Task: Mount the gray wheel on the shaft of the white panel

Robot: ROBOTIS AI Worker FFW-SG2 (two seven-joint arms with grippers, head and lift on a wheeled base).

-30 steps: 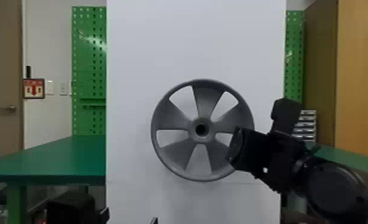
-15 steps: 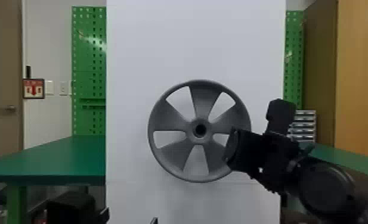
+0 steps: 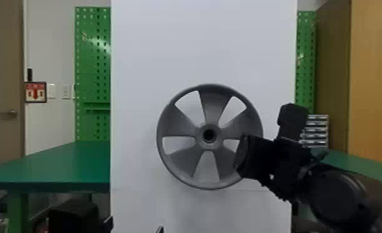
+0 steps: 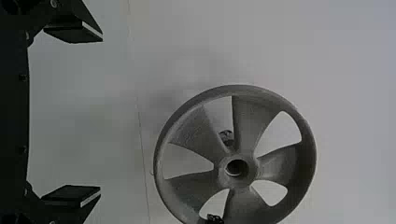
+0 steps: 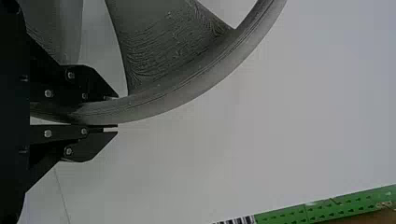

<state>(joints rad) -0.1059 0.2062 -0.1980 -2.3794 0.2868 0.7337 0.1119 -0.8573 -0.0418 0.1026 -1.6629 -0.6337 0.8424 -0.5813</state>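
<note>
My right gripper (image 3: pixel 242 158) holds the gray wheel (image 3: pixel 184 124) by its right rim, with the wheel facing the white panel (image 3: pixel 199 40). In the right wrist view the fingers of my right gripper (image 5: pixel 114 112) are closed on either side of the wheel's rim (image 5: pixel 159 103). At the head view's bottom edge, my left gripper (image 3: pixel 134 227) is spread, below and left of the wheel. The left wrist view has my left gripper (image 4: pixel 100 114) with nothing between its fingers and the wheel (image 4: pixel 252 116) beyond. Through a wheel opening near the hub, a small dark piece (image 4: pixel 226 136), possibly the shaft, is visible.
Green tables stand on both sides, the left table (image 3: pixel 60 164) and the right table (image 3: pixel 354 164). A green pegboard (image 3: pixel 91 62) and small drawers (image 3: pixel 317 130) are behind the panel. The right arm (image 3: pixel 338 198) comes in from the right.
My right gripper has shifted slightly left while keeping hold of the rim. The wheel moved a little left, then back right, ending close to its earlier place. The left gripper has stayed still.
</note>
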